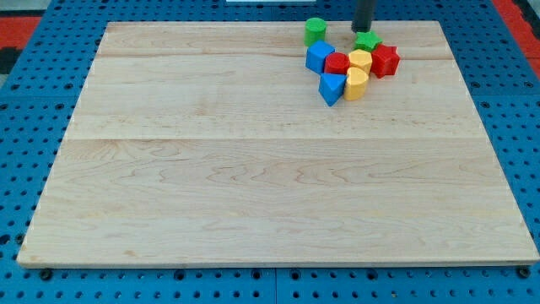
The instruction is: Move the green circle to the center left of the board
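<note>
The green circle (pixel 315 30), a short green cylinder, stands near the top edge of the wooden board (pixel 211 169), right of centre. My tip (pixel 362 31) is to its right, just above the green star (pixel 368 41), about a block's width from the green circle. The rod comes down from the view's top edge.
A tight cluster lies below and right of the green circle: a blue cube (pixel 319 57), a red block (pixel 338 63), a yellow hexagon-like block (pixel 360 60), a red star (pixel 385 61), a blue triangle (pixel 332 87), a yellow rounded block (pixel 356 84). Blue pegboard surrounds the board.
</note>
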